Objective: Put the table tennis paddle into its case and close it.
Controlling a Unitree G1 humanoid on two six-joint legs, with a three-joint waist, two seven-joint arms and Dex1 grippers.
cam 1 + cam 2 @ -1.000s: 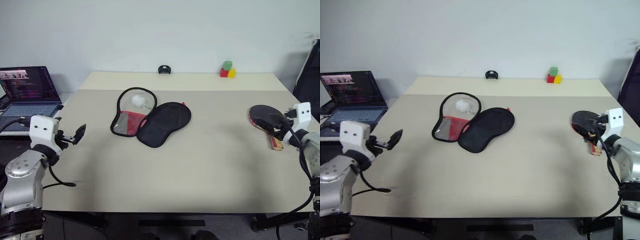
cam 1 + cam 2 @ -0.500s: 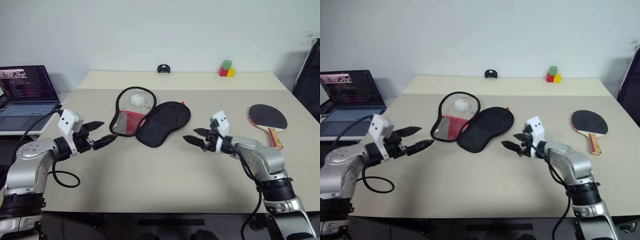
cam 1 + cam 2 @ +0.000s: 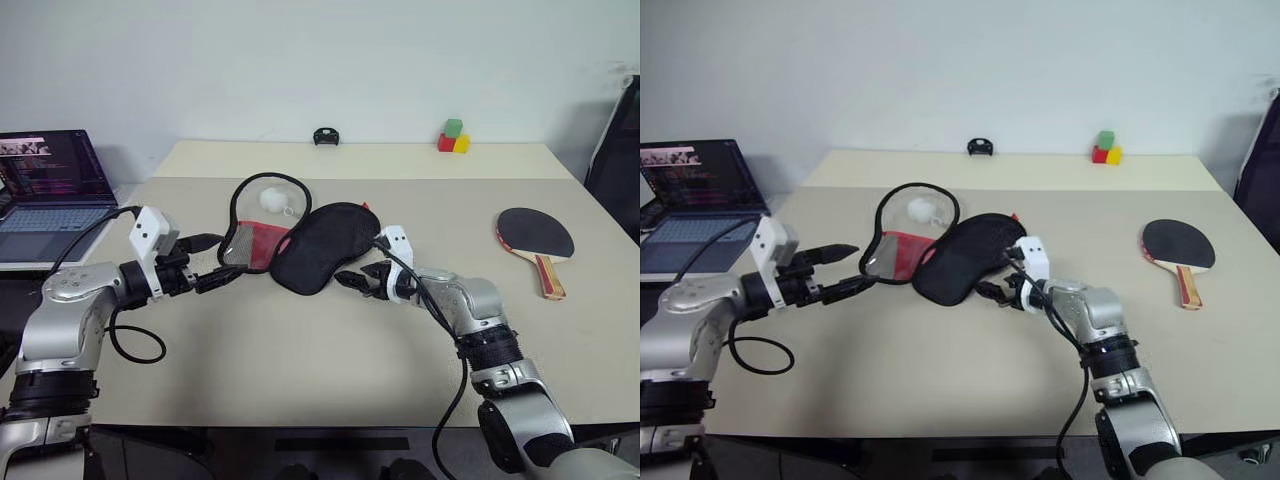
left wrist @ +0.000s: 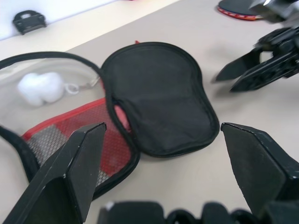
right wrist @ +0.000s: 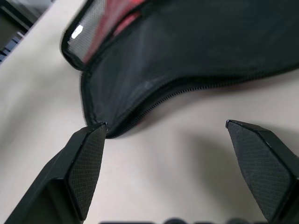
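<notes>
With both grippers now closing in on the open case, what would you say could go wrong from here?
1. The right gripper, jaws open, sits at the edge of the case; it may push the soft flap rather than pinch it.
2. The left gripper nears the clear half holding a white ball; a nudge could roll it out.
3. The paddle lies far off on the right, so the case may shift before it is fetched.

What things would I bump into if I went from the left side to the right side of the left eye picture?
Open laptop with a lit screen → left gripper → open black and red fabric paddle case → right gripper → stacked red, green and yellow blocks → black-faced table tennis paddle with a wooden handle.
</notes>
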